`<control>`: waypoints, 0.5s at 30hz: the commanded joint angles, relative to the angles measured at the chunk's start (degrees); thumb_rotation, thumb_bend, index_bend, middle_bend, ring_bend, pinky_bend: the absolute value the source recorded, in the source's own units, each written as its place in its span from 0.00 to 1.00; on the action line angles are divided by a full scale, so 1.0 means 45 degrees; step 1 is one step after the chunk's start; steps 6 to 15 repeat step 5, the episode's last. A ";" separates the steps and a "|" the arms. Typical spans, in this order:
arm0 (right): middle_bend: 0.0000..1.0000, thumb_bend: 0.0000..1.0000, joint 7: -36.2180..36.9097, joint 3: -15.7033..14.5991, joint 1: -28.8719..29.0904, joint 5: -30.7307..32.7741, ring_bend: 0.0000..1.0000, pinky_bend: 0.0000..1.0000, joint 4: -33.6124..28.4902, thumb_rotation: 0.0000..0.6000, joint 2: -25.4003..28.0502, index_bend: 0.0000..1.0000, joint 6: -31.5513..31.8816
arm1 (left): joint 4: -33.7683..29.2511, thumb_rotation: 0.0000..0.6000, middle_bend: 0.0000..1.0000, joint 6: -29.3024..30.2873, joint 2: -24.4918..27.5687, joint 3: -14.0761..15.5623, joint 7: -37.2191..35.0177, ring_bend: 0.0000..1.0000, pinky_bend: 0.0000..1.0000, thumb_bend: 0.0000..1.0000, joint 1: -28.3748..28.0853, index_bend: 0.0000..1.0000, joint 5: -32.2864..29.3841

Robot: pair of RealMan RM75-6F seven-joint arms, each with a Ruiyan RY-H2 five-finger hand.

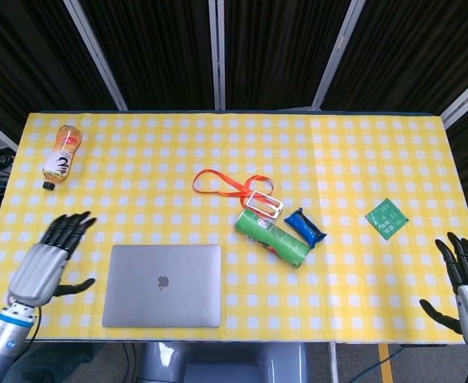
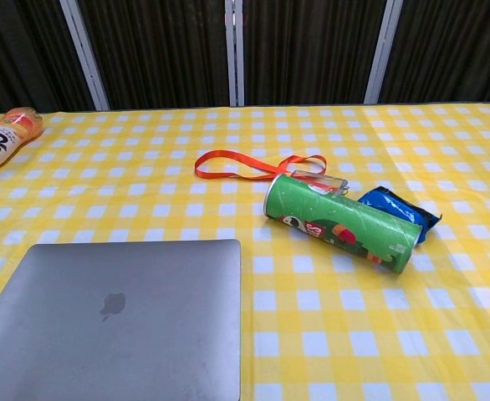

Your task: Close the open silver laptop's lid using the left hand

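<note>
We are seeing the silver laptop [image 1: 163,285] lying flat with its lid down near the front edge of the table [image 1: 378,152], its logo facing up. Our left hand [image 1: 45,263] is hovering just to the laptop's left, fingers spread and holding nothing. Our right hand [image 1: 467,281] is waiting at the table's front right corner, fingers likewise spread apart. A green can [image 1: 271,238] is lying on its side beside the laptop.
</note>
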 commanded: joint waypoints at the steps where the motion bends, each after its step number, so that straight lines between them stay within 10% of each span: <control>1: 0.00 0.00 -0.0014 -0.0006 0.0005 -0.0014 0.00 0.00 0.0010 1.00 -0.0009 0.02 -0.0012 | 0.0362 1.00 0.00 0.0893 -0.0097 -0.0153 0.0299 0.00 0.00 0.00 0.0855 0.00 -0.0601; 15: 0.00 0.00 -0.0115 -0.0014 0.0029 0.0002 0.00 0.00 0.0034 1.00 -0.0050 0.02 -0.0084 | 0.0757 1.00 0.00 0.0763 -0.0198 -0.0141 0.0039 0.00 0.00 0.00 0.0943 0.00 -0.0776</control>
